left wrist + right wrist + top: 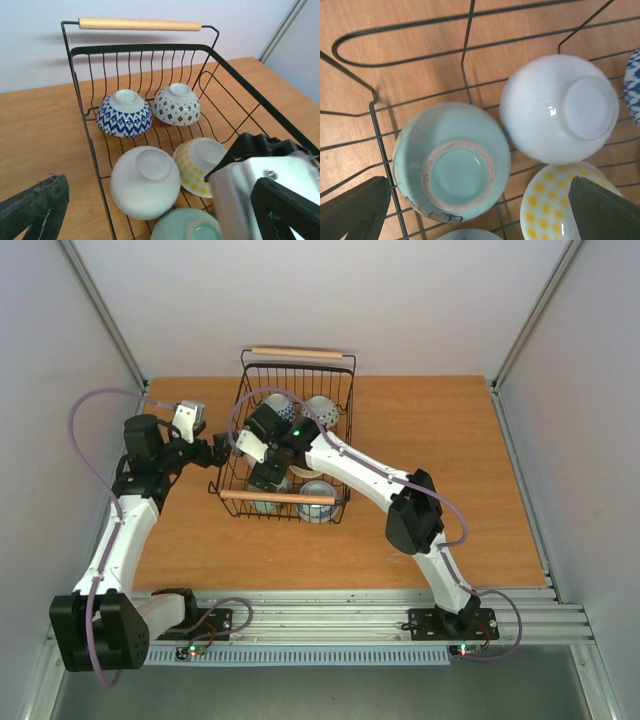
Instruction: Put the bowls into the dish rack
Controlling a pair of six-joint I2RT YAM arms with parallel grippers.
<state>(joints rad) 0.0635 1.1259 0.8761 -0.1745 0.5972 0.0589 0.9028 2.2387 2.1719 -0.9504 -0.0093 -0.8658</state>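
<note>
The black wire dish rack (345, 390) with wooden handles stands mid-table. Several bowls sit upside down in it: blue zigzag (124, 115), white with dark diamonds (176, 104), plain white (145, 182), yellow-dotted (196, 165) and pale green (185, 226). My right gripper (267, 476) reaches down into the rack. In the right wrist view it (480, 200) is open and empty, just above the pale green bowl (451, 162), with the white bowl (560, 107) and yellow-dotted bowl (560, 207) beside it. My left gripper (216, 452) is open and empty, outside the rack's left wall.
The rack's wire walls (85, 125) and near wooden handle (277, 497) surround the right gripper. The right arm's wrist (260, 195) fills the lower right of the left wrist view. Bare wooden table (450, 460) lies right of the rack; white walls enclose the table.
</note>
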